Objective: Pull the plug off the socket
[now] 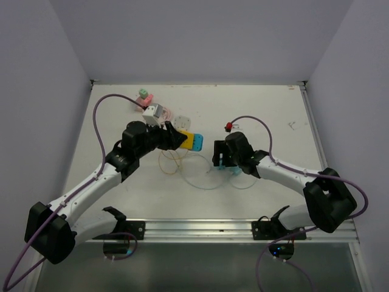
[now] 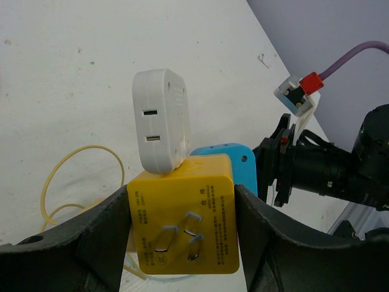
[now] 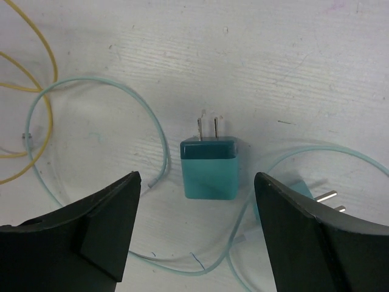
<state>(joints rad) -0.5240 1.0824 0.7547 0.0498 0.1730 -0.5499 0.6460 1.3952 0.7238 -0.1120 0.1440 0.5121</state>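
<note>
At the middle of the table (image 1: 273, 115), the left pincer (image 1: 177, 139) clamps a yellow block (image 2: 182, 225) by its two flanks, apparently clear of the surface, with three bare prongs facing the wrist camera. A white adapter (image 2: 159, 118) stands on the block's upper face, seemingly plugged in, and a blue block (image 2: 228, 155) is joined behind it. Just beside them, the right pincer (image 3: 196, 182) hangs empty with its jaws spread wide. It straddles a teal plug (image 3: 209, 167) that lies flat on the table, its two prongs bare and touching nothing. A second teal plug (image 3: 302, 187) peeks from behind the right finger, and a thin teal cable (image 3: 164, 146) loops around both.

The teal plug looks free of any socket already, so the step in hand is probably the right arm's lift away from it. That calls for a straight rise with jaws wide, so neither finger snags the cable or drags the plug. If the white adapter is to come off too, the right pincer would best grip its flat faces and pull along the line of the pins without twisting. The left hold on the yellow block must take that load, since a slack grip there would let the whole stack slide.
</note>
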